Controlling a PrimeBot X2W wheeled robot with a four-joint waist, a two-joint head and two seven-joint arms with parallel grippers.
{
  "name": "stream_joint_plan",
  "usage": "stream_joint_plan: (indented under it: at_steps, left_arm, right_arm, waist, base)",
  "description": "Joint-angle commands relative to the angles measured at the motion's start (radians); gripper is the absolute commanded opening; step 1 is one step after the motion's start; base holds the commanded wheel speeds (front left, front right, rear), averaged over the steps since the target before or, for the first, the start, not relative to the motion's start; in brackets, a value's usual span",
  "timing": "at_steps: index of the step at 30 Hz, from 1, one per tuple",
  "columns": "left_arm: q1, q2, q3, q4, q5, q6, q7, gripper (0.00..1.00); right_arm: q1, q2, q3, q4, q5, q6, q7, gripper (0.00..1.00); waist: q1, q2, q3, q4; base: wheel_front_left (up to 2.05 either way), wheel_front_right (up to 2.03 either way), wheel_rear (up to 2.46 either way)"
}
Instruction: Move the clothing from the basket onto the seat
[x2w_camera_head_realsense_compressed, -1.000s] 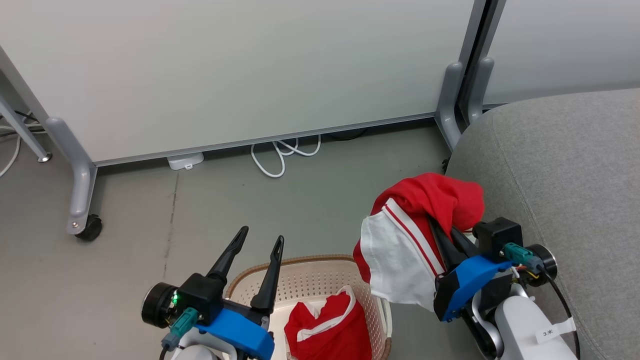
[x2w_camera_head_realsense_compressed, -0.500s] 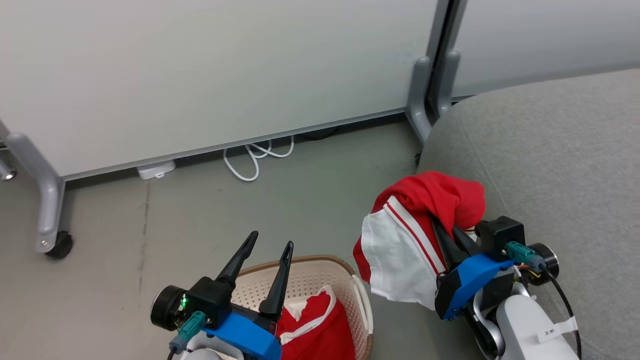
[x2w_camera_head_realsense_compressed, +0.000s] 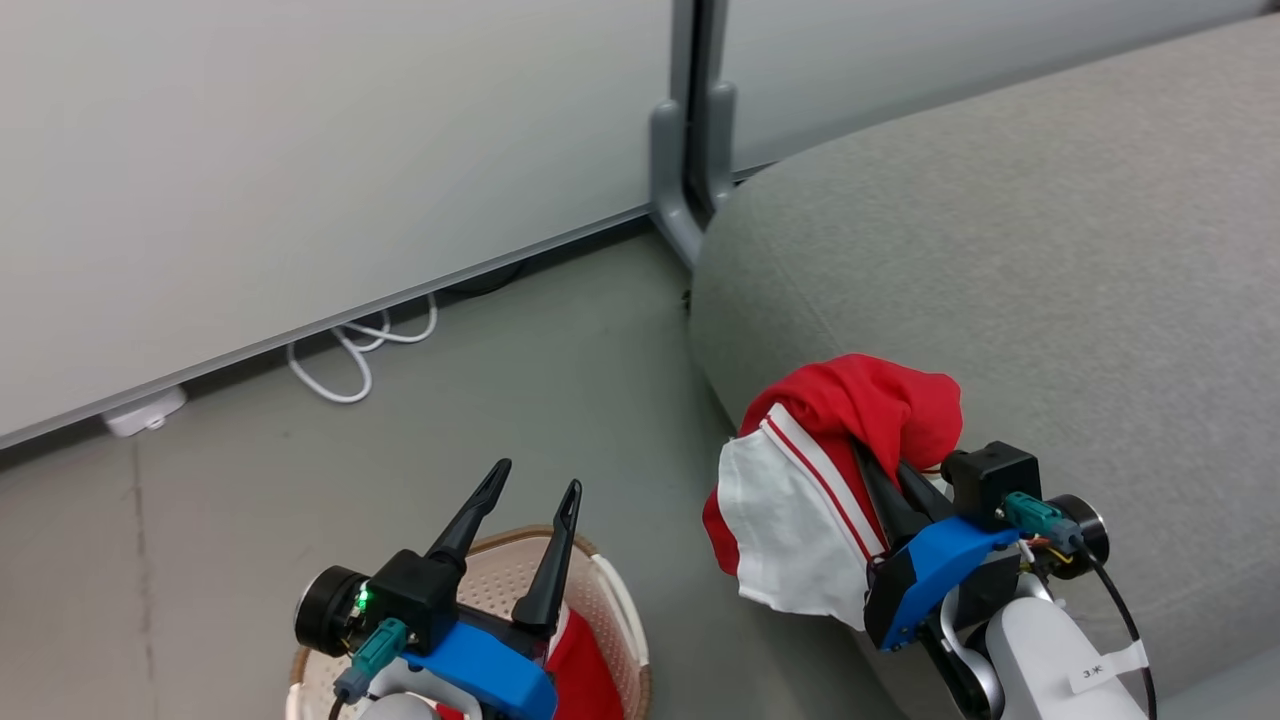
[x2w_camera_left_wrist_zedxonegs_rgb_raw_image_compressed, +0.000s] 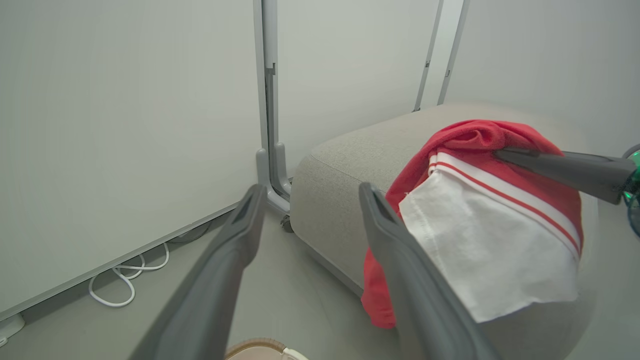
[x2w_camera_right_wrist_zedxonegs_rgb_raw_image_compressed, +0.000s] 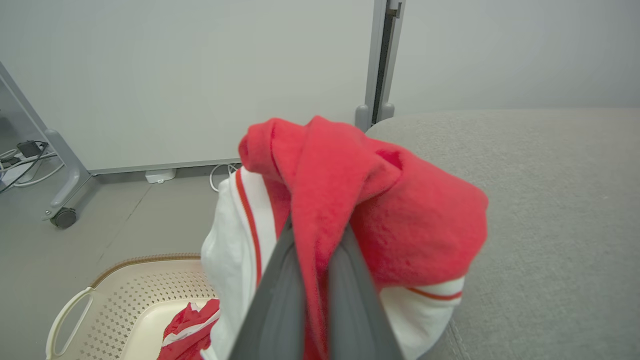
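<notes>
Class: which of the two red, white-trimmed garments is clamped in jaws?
The red-and-white fabric garment hanging from the right gripper near the grey upholstered seat; the second garment lies in the cream perforated basket.

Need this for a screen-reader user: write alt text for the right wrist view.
The right gripper is shut on a red garment with white trim, held in front of the grey seat. Lower left, the cream basket on the floor holds a second red garment; a pale partition stands behind.
</notes>
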Motion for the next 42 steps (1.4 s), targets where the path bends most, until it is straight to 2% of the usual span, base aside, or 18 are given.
stream_joint_plan:
  at_steps: [1,12,18,34,42]
  left_arm:
    - [-0.008,0.005,-0.003,0.001,-0.003,-0.007,-0.003,1.00]
    - [-0.014,0.012,-0.006,0.004,-0.005,-0.007,-0.003,1.00]
    - [-0.020,0.012,-0.013,0.006,-0.008,-0.007,-0.003,1.00]
    - [-0.054,0.028,-0.041,0.012,-0.012,-0.007,-0.003,1.00]
    - [-0.099,0.046,-0.065,0.005,0.000,-0.007,-0.003,1.00]
  right_arm:
    - [0.011,-0.003,-0.001,0.001,0.006,0.000,-0.009,0.00]
    - [0.012,-0.003,0.002,0.011,0.020,0.000,-0.021,0.00]
    - [0.013,-0.002,0.005,0.014,0.022,0.000,-0.027,0.00]
    - [-0.015,-0.002,-0.015,0.019,0.028,0.000,-0.034,0.00]
    - [-0.113,-0.022,-0.070,0.030,-0.021,0.000,-0.009,0.00]
  waist:
    - [0.0000,0.0000,0.003,-0.048]
    - [0.0000,0.0000,0.015,-0.181]
    - [0.0000,0.0000,0.022,-0.228]
    - [0.0000,0.0000,0.058,-0.229]
    - [0.0000,0.0000,0.128,-0.182]
  base:
    - [0.00,0.00,0.00]
    - [0.00,0.00,0.00]
    - [0.00,0.00,0.00]
    - [0.00,0.00,0.00]
    - [0.00,0.00,0.00]
